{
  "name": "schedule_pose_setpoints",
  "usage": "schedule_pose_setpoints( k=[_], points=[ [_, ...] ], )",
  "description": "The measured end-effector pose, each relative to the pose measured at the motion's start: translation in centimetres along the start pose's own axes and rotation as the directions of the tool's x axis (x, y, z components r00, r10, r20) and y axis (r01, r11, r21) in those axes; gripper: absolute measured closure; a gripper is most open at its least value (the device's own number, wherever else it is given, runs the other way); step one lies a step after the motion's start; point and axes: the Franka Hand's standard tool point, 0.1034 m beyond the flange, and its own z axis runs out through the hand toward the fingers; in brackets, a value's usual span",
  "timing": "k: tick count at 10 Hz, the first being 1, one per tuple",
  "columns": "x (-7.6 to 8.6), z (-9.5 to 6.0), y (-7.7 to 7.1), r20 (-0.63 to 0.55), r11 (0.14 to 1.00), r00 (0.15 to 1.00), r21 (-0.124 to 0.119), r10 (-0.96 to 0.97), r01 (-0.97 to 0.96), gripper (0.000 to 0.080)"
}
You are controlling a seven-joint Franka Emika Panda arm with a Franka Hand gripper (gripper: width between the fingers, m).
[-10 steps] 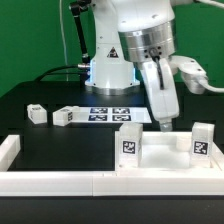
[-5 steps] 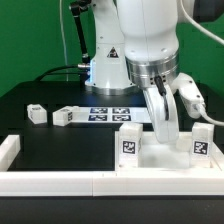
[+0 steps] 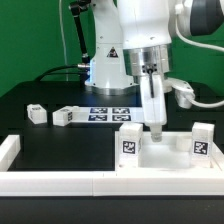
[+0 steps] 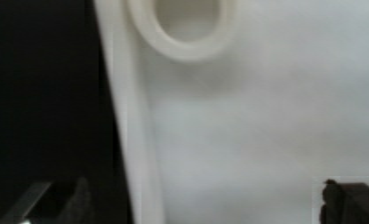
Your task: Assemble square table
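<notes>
The white square table top [image 3: 168, 158] lies by the front wall. Two white tagged legs stand upright on it, one on the exterior view's left [image 3: 130, 143] and one on the right [image 3: 201, 143]. Two more small white legs [image 3: 36, 113] [image 3: 68, 116] lie loose on the black table at the left. My gripper [image 3: 156, 131] points straight down between the two upright legs, just over the top. In the wrist view the gripper [image 4: 207, 205] is open. One fingertip [image 4: 67, 200] is over the black table and the other over the white top [image 4: 252, 120], near a round socket [image 4: 184, 25].
The marker board [image 3: 110, 114] lies behind the table top, in front of the robot base. A long low white wall [image 3: 90, 182] runs along the front, with a short wall piece [image 3: 8, 150] at the left. The black table [image 3: 60, 145] lies between them.
The gripper has swung from a tilt to straight down. It has shifted slightly to the exterior view's left and lower over the table top. The parts have not moved.
</notes>
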Motion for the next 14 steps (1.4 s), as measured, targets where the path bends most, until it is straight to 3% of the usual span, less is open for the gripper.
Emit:
schedule_pose_setpoints(
  k=[1,5,7,9,10,11,12,13,14],
  points=[
    [-0.8,0.1,0.3,0.008,1.000,1.000,-0.014,-0.009,0.009,0.0151],
    [-0.3,0.2,0.3,0.007,0.999,0.999,-0.018,-0.037,0.037,0.0151],
    [1.1,1.1,1.5,0.022,0.994,0.997,-0.078,-0.075,0.076,0.0151],
    [1.4,2.0,2.1,0.014,0.992,0.997,-0.096,-0.077,0.078,0.0151],
    [1.4,1.9,2.0,0.014,0.993,0.997,-0.095,-0.075,0.076,0.0151],
    [1.4,2.0,2.1,0.014,0.993,0.997,-0.095,-0.075,0.076,0.0245],
    [1.4,2.0,2.1,0.014,0.993,0.997,-0.095,-0.075,0.076,0.0245],
    [1.4,2.0,2.1,0.014,0.993,0.997,-0.095,-0.075,0.076,0.0426],
    [1.4,2.0,2.1,0.014,0.993,0.997,-0.095,-0.075,0.076,0.0426]
  ],
)
